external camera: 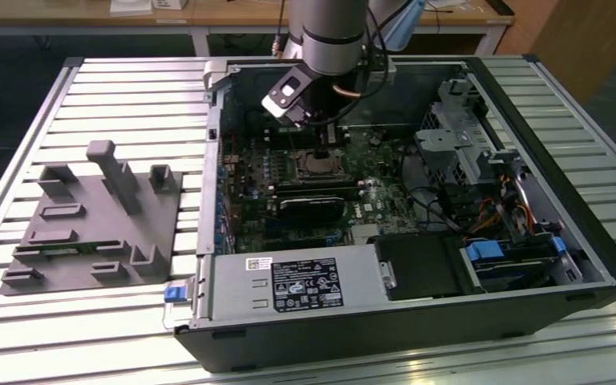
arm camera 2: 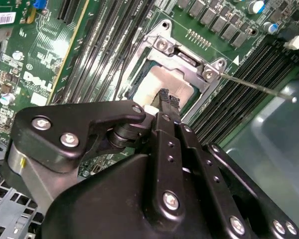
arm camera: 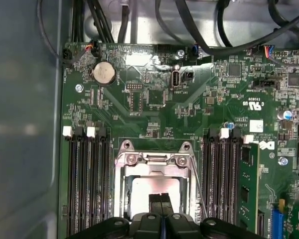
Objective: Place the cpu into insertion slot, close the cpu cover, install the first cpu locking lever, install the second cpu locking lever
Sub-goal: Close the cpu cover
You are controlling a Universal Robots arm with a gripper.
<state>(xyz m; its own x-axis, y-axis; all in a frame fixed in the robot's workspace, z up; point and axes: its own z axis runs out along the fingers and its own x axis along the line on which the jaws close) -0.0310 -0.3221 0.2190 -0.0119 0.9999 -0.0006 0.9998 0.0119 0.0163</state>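
Slatted metal table (external camera: 126,96) bears an open computer case (external camera: 415,333). The gripper (arm camera 2: 168,97) hangs just above the cpu (arm camera 2: 159,82), fingers clenched together on nothing. The cpu cover (arm camera 2: 187,59) frames the chip.

At the jaws' tips the cpu (arm camera: 142,196) has a pale, matt metal face; the cpu cover (arm camera: 154,171) framing it is dull silvery metal. The gripper (arm camera: 160,198) is matt black, its screws (arm camera 2: 170,200) shiny.

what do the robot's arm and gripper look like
The silver-grey cylindrical arm has a dark band and dark cables at its wrist. The matte black gripper has flat linkage plates with silver screws and two slim fingers with ribbed tips.
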